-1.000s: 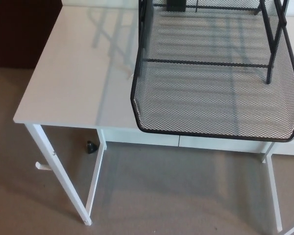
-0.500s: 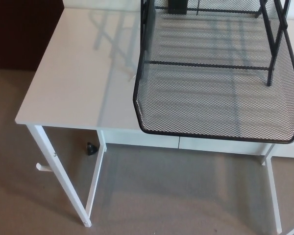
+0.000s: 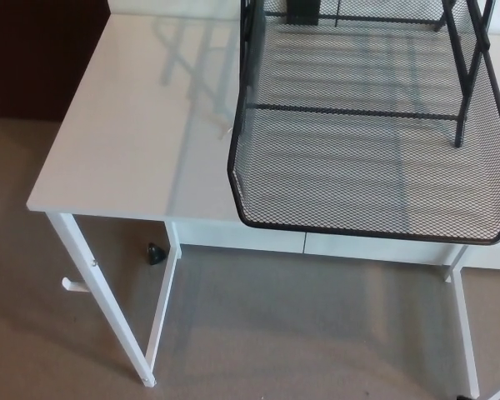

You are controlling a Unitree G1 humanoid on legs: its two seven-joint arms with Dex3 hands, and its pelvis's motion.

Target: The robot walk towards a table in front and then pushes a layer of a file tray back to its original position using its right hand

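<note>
Black mesh file tray layer sits pulled out past front edge of white table, small dark object on carpet beneath; neither hand visible, finger state undeterminable; scene essentially unchanged from previous frame.

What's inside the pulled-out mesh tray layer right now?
The mesh tray layer looks empty: only the white table shows through its mesh. Its far end sits under the black frame, partly cut off.

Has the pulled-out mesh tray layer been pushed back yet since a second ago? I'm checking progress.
No. The mesh tray layer still overhangs the white table front edge by the same amount; only the camera shifted slightly.
</note>
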